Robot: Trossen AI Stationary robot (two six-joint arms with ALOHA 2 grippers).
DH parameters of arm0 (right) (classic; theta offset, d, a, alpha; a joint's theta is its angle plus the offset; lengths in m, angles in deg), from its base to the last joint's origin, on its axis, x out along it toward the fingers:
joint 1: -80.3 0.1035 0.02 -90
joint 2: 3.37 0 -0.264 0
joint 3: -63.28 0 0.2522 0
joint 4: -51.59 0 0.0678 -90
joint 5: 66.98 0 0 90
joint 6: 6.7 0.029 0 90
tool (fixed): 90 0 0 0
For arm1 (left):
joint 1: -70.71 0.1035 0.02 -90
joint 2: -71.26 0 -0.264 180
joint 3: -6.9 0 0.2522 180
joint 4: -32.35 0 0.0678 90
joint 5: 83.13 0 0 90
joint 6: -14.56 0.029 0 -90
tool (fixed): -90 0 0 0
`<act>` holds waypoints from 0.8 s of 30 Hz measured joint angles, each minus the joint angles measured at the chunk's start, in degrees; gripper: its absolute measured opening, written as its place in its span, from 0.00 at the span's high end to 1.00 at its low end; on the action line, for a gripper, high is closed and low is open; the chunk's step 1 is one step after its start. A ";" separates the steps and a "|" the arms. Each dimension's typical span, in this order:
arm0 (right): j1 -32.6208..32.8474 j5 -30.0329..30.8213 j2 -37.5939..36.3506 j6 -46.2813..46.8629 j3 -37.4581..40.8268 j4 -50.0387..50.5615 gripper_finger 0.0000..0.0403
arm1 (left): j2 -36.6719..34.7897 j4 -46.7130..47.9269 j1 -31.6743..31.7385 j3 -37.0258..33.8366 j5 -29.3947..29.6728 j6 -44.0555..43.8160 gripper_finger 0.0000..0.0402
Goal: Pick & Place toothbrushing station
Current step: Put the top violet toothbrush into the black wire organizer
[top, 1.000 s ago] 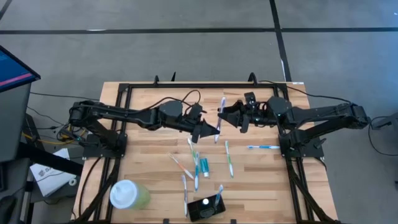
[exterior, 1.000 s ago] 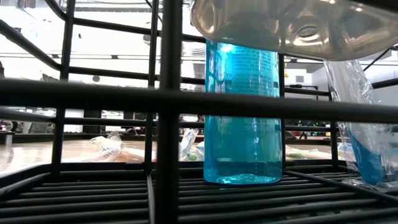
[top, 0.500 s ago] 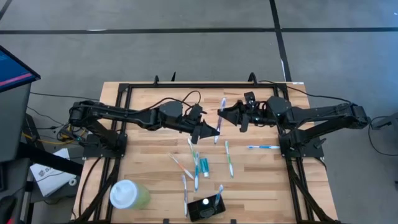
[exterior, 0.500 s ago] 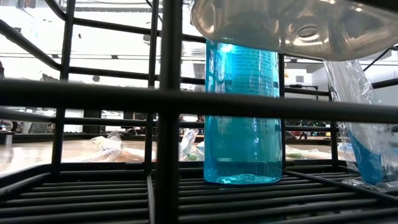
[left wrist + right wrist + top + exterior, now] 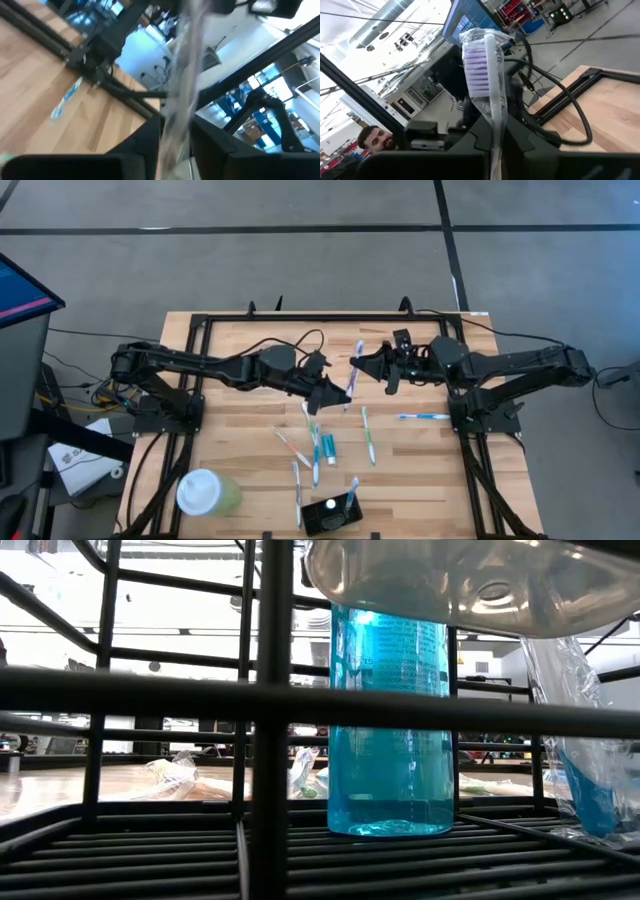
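Both grippers meet above the table's far middle, the right one clamped on a wrapped toothbrush. The left gripper is opening around its lower end; the right gripper pinches it higher up. In the right wrist view the brush rises between the fingers, purple bristles uppermost, inside clear wrap. In the left wrist view the brush shows as a blurred streak between the fingers.

The black holder sits at the near edge, well apart from both grippers, one brush standing in it. Other brushes and a teal tube lie between holder and grippers. One brush lies near the right arm's base.
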 joint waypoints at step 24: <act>20.65 14.16 0.09 -10.91 -8.75 0.96 0.98 | -1.38 2.03 -14.49 -0.02 -4.27 -5.73 0.46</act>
